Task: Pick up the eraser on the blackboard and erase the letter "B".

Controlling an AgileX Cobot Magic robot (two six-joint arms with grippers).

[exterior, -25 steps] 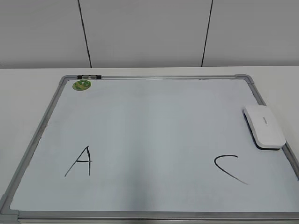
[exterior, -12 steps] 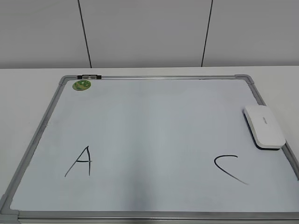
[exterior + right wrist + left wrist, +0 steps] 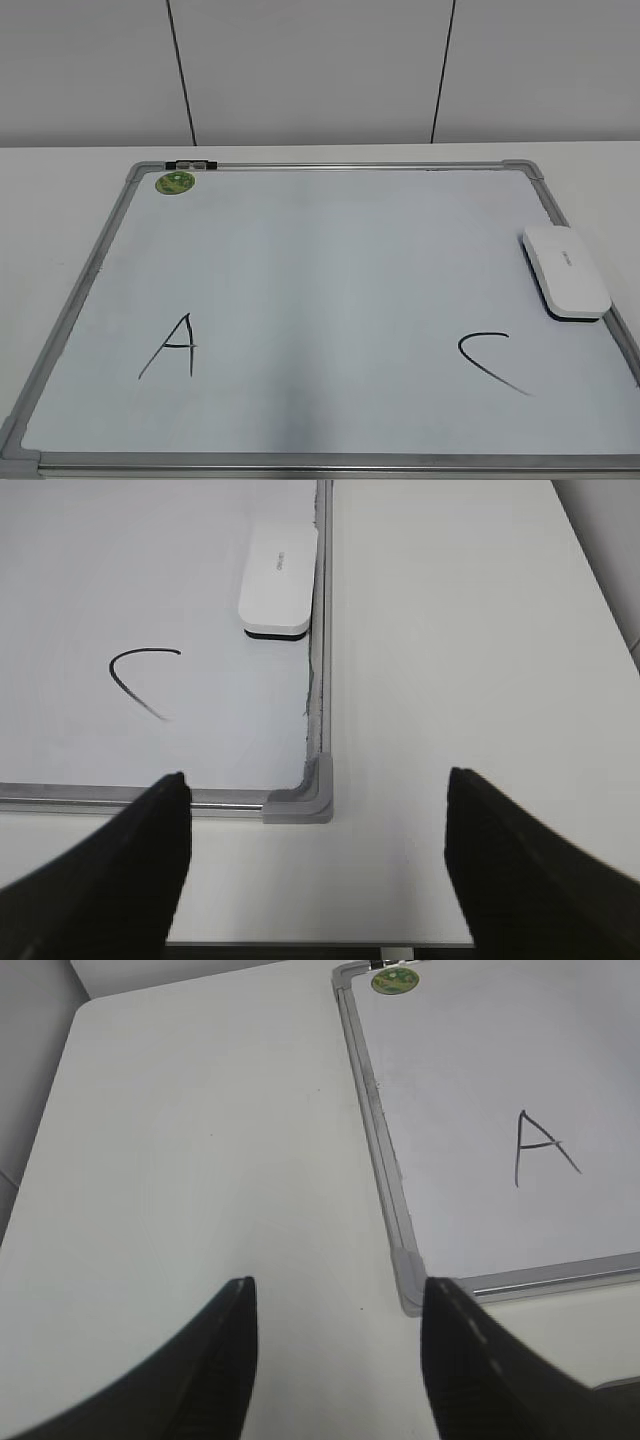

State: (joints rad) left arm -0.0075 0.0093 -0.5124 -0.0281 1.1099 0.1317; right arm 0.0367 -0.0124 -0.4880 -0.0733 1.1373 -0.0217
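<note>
- the blackboard (image 3: pixel 330 300), really a large white board in a grey metal frame, lies flat on a pale table (image 3: pixel 200 1140) and fills most of the exterior view. a round green sticker (image 3: pixel 175 182) sits near its far left corner.
- a black "a" (image 3: pixel 172 346) is drawn near the front left and a black "c" (image 3: pixel 490 362) near the front right. the stretch between them is bare; no letter "b" shows in any view, so it appears already wiped.
- the eraser (image 3: pixel 566 271) rests on the board at its right edge, just beside the frame and beyond the "c". its long axis runs roughly parallel with that right frame, front to back, with a dark felt sole underneath.
- it looks light, rigid and glossy, so probably slippery; the sensible hold is across its narrow width, on the two long sides, near the middle.
- the right gripper (image 3: pixel 315 865) hangs short of the board's front right corner, fingers wide apart, holding nothing.
- the left gripper (image 3: pixel 338 1355) hangs off the board's front left corner, fingers apart, empty.
</note>
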